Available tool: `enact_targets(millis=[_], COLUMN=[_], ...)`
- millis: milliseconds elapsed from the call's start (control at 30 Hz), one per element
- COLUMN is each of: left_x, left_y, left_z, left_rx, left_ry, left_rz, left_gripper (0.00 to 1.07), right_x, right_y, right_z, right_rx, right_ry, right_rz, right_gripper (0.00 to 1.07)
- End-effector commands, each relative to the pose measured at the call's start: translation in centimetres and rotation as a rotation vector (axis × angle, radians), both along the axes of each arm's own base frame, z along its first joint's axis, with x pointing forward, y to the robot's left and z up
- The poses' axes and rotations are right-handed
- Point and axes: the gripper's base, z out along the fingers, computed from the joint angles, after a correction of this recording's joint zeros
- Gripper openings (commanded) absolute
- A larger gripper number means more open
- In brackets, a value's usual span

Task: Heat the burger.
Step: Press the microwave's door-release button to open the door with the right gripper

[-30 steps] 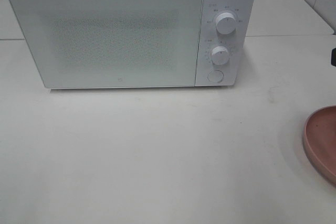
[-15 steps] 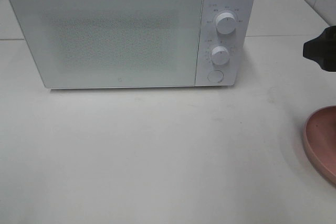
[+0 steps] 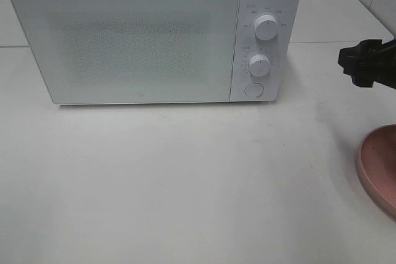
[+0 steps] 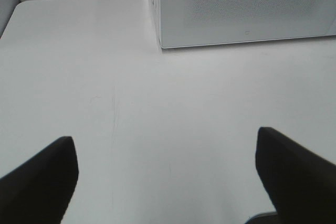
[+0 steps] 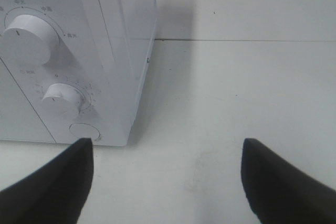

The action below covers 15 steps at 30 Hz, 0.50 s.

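At the table's right edge, the right gripper (image 3: pixel 350 66) hovers wide and empty, the nearer arm to the shut microwave (image 3: pixel 142 41), whose round button (image 3: pixel 253 89) lies leftward of it; the burger is out of view.

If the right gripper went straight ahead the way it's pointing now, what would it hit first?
Probably the right side wall of the microwave, near its front corner. But the open jaws of the right gripper frame bare table just beside it, so it may slip past. Depth is unclear.
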Motion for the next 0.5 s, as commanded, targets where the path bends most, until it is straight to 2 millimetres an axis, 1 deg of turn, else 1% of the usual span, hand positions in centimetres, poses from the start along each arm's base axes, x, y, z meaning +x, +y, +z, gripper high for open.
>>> enact_targets(millis=[33, 67, 133, 167, 267, 333, 367, 433, 467, 500], left_x=[-0.3, -0.3, -0.3, -0.3, -0.3, -0.3, -0.3, -0.3, -0.3, -0.3], left_y=[-0.1, -0.1, -0.1, -0.1, -0.1, -0.1, -0.1, -0.1, -0.1, -0.1], left_z=[0.0, 0.0, 0.0, 0.0, 0.0, 0.0, 0.0, 0.0, 0.0, 0.0], left_rx=[-0.007, -0.008, -0.008, -0.008, -0.008, -0.008, -0.008, -0.008, -0.008, -0.008], left_ry=[-0.038, -0.038, -0.038, -0.038, -0.038, -0.038, -0.038, -0.038, -0.038, -0.038], left_rz=[-0.001, -0.001, -0.001, -0.001, -0.001, -0.001, -0.001, -0.001, -0.001, -0.001], left_gripper=[0.84, 0.84, 0.84, 0.84, 0.84, 0.84, 0.84, 0.84, 0.84, 0.84], right_x=[-0.3, -0.3, -0.4, -0.5, -0.5, -0.4, -0.4, -0.4, -0.4, -0.4], right_y=[0.9, 1.6, 2.0, 2.7, 3.1, 4.3, 4.3, 5.3, 5.3, 6.0], right_z=[-0.9, -1.6, -2.0, -2.6, -2.9, -4.0, -4.0, -4.8, -4.8, -5.1], right_rx=[0.005, -0.009, -0.016, -0.034, -0.042, -0.058, -0.058, -0.077, -0.077, -0.089], right_ry=[-0.084, -0.102, -0.107, -0.114, -0.114, -0.095, -0.095, -0.092, -0.092, -0.099], right_rz=[0.029, 0.053, 0.064, 0.09, 0.099, 0.11, 0.11, 0.12, 0.12, 0.119], right_gripper=[0.75, 0.75, 0.75, 0.75, 0.75, 0.75, 0.75, 0.75, 0.75, 0.75])
